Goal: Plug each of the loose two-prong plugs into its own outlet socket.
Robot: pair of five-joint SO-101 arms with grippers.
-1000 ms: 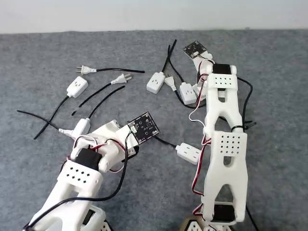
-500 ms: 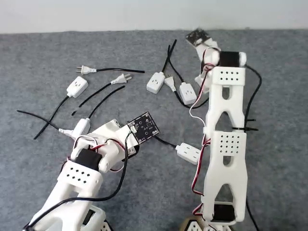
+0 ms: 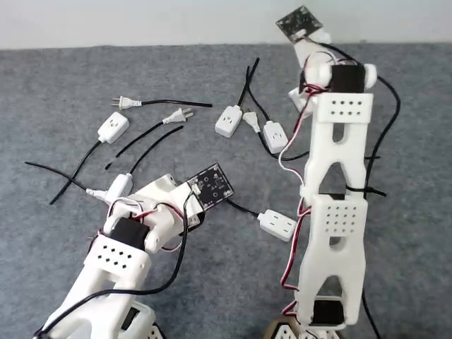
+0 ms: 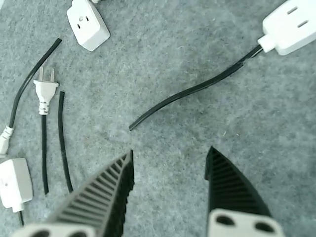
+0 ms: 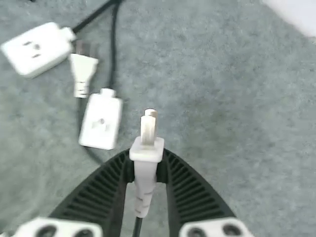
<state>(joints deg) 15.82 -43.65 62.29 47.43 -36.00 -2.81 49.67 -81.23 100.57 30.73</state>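
**Right arm holds a plug, left end effector open**

At the far left of the high view we see a white outlet socket on the grey bench. A loose two-prong plug lies near it, toward the wall, and a second loose plug lies further right.

The left end effector hangs over bare bench with its jaws spread and nothing between them. A black cord end lies just ahead of it.

In the middle, a small plug lies between the middle socket and the neighbouring socket. Toward the front, the front socket lies beside the right arm.

The right end effector is clamped on a white two-prong plug. Its prongs point away from the wrist, and it is held above the bench.
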